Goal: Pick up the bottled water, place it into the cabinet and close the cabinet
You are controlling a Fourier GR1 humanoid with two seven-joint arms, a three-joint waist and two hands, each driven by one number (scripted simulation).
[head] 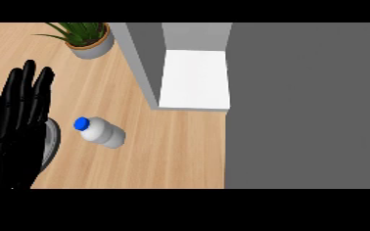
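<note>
Left hand (25,122) at near left edge, fingers straight and upright, holding nothing; just right of it the bottled water (104,133) stands upright on the wooden counter (173,151), blue cap on top; beyond, open cabinet (194,78), white inside; potted plant (88,38) far left.

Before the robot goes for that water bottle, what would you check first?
1. Bottle in plain sight on the counter, blue cap on: ok.
2. Bottle upright or lying down: upright.
3. Nothing touching the bottle: ok.
4. Cabinet open, white inside showing: ok.
5. Left robot hand open and holding nothing, at the view's left edge: ok.
6. Right robot hand ready: cannot tell, it is out of view.
</note>
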